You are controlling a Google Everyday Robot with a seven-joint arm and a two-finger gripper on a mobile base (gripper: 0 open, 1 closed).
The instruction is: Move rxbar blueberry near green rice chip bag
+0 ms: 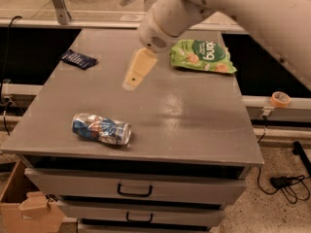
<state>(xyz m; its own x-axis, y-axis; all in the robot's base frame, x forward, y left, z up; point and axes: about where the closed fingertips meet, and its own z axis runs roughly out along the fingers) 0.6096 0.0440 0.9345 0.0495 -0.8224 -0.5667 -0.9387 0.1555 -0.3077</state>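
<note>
The rxbar blueberry [79, 59], a small flat dark navy wrapper, lies at the far left of the grey tabletop [194, 115]. The green rice chip bag [202, 56] lies at the far right of the top, in full view. My gripper [132, 80], cream-coloured on a white arm, hangs above the middle of the table between the two. It points down and to the left. It is about a hand's width right of the bar and holds nothing that I can see.
A crushed blue-and-silver can [101, 129] lies near the front left edge. Drawers with black handles [134, 191] sit below the top. A cardboard box [24, 208] stands on the floor at left. A tape roll [280, 99] and cables [286, 183] are at right.
</note>
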